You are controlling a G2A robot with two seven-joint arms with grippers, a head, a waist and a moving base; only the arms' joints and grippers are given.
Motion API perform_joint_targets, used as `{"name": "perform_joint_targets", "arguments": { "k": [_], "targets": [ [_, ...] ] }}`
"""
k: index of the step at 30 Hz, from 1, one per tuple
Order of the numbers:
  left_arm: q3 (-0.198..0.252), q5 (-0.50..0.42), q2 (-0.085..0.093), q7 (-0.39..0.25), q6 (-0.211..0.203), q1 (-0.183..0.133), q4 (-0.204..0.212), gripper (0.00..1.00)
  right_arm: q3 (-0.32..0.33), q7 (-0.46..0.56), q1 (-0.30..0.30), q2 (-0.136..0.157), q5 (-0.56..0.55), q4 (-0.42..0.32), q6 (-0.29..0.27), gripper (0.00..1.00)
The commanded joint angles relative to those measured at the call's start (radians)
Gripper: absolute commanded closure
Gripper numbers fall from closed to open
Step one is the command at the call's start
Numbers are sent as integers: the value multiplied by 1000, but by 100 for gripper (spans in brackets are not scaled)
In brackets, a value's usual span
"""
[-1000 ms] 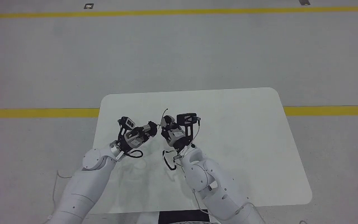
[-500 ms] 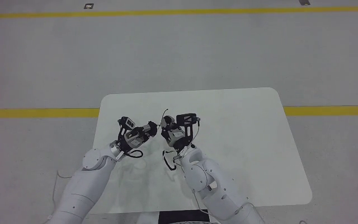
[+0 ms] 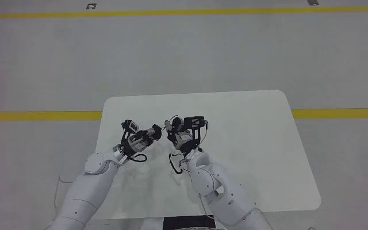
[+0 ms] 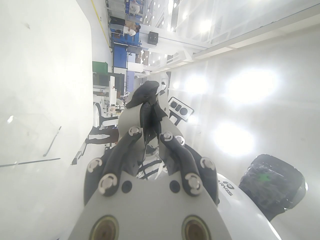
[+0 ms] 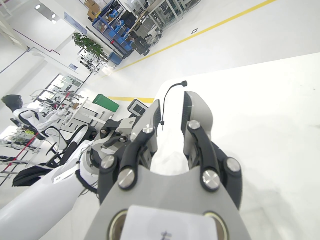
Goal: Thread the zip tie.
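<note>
Over the left part of the white surface [image 3: 247,144], a little toward its far side, the two arms meet tip to tip, raised off the top. From where I stand the left pincer [image 4: 150,116] looks closed. Its two pads lie together with a thin black strip pinched between them, and I take that strip for the zip tie [image 5: 164,102]. The right pincer [image 5: 172,102] stands open, its fingers well apart and gripping nothing.

The zip tie rises in the gap between those fingers, just beside the ribbed pad of the one nearer the left arm. I cannot tell whether it touches that pad. It is a slim black strap, upright low down and bending over at the top. Its small square head points off toward the far edge of the surface, and its lower end shows as a short point in the gap. Exactly where the left pincer takes hold of it is hidden behind the right pincer's finger.

Seen from above, the two pincers sit just beside each other, and there the strap is too thin to follow. Beyond the surface lies pale floor crossed by yellow lines [image 3: 184,11].
</note>
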Motion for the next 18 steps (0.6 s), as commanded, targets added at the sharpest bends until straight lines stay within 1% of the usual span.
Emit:
{"name": "perform_joint_targets", "arguments": {
  "k": [1, 6, 9, 11, 14, 15, 16, 18],
  "targets": [
    [0, 0, 0, 0, 0, 0, 0, 100, 8, -10, -2, 2, -9, -4, -2, 0],
    [0, 0, 0, 0, 0, 0, 0, 100, 30, -33, -14, 7, -24, -15, -22, 0],
    [0, 0, 0, 0, 0, 0, 0, 100, 51, -46, -24, 14, -52, -16, -41, 0],
    [0, 0, 0, 0, 0, 0, 0, 100, 66, -57, -28, 17, -67, -16, -42, 0],
    [0, 0, 0, 0, 0, 0, 0, 100, 66, -57, -28, 17, -67, -16, -42, 0],
    [2, -5, -1, 16, 10, 1, -4, 100, 66, -57, -28, 17, -67, -16, -42, 0],
    [5, -37, -3, 22, 30, 4, -9, 100, 66, -57, -28, 17, -67, -16, -42, 0],
    [1, -110, -4, 8, 61, 7, -9, 100, 66, -57, -28, 17, -67, -16, -42, 0]
  ]
}}
